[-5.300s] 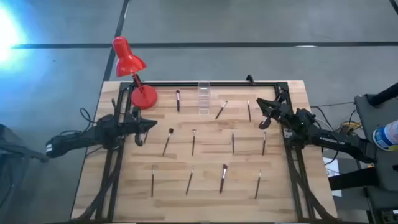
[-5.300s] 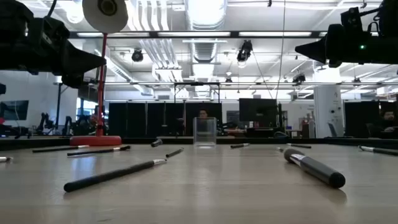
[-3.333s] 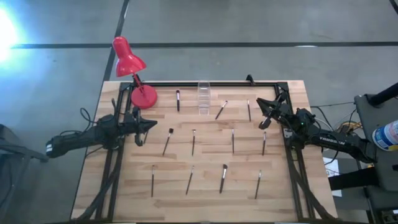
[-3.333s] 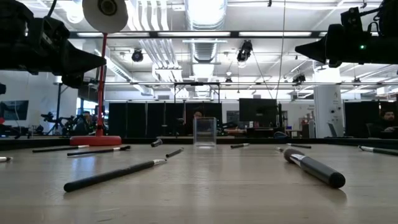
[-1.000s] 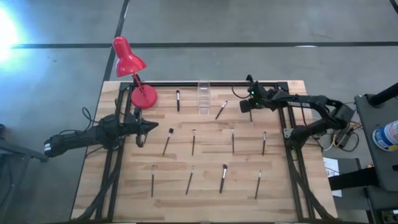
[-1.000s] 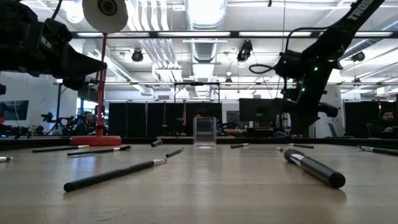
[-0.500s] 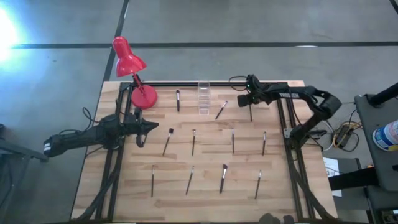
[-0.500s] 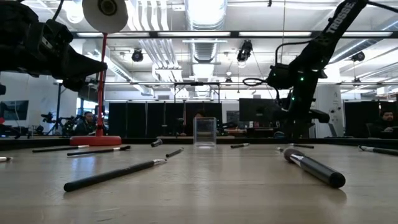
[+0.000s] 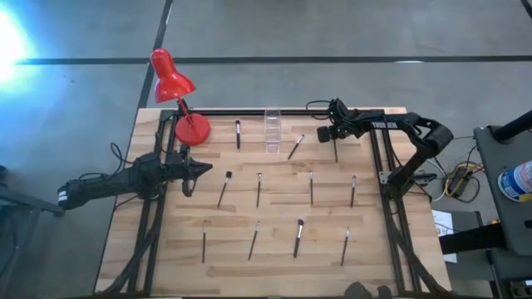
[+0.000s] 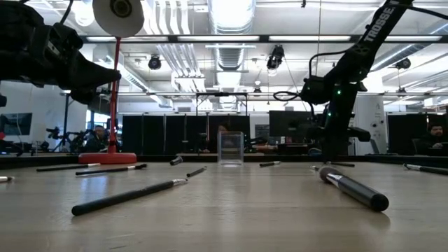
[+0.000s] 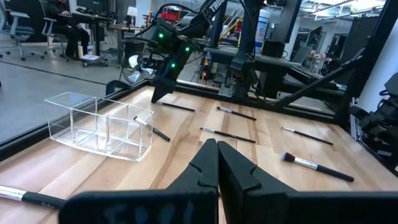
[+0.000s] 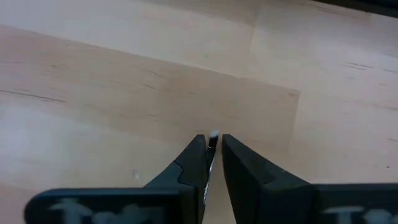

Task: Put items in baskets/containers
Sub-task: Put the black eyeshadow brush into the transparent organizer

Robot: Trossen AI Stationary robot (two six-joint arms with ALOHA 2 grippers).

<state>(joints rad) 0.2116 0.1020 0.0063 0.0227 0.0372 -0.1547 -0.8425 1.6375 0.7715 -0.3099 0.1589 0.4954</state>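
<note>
Several thin dark brushes lie flat, scattered over the wooden table (image 9: 274,218). The clear plastic holder (image 9: 272,130) (image 10: 230,148) (image 11: 99,124) stands near the far edge. My right gripper (image 9: 333,139) (image 10: 334,157) (image 12: 213,149) points down at the far right brush (image 9: 333,149) and is closing on it. My left gripper (image 9: 204,169) (image 11: 217,152) is shut and empty. It hovers level above the table's left side, pointing right. My right gripper has the far right brush between its two fingers, near the brush's pale-tipped end (image 12: 213,134). The fingers come from above, pointing down. The brush still lies flat on the table (image 11: 176,106).
A red desk lamp stands with its round base (image 9: 192,129) at the far left corner, left of the holder. One brush (image 9: 238,133) lies between lamp and holder, another (image 9: 295,147) just right of the holder. A black frame rail (image 9: 283,112) runs along the far edge.
My right arm has come down toward the table, and its gripper has swung from slanting to pointing straight down over the far right brush. The brush has stayed where it was.
</note>
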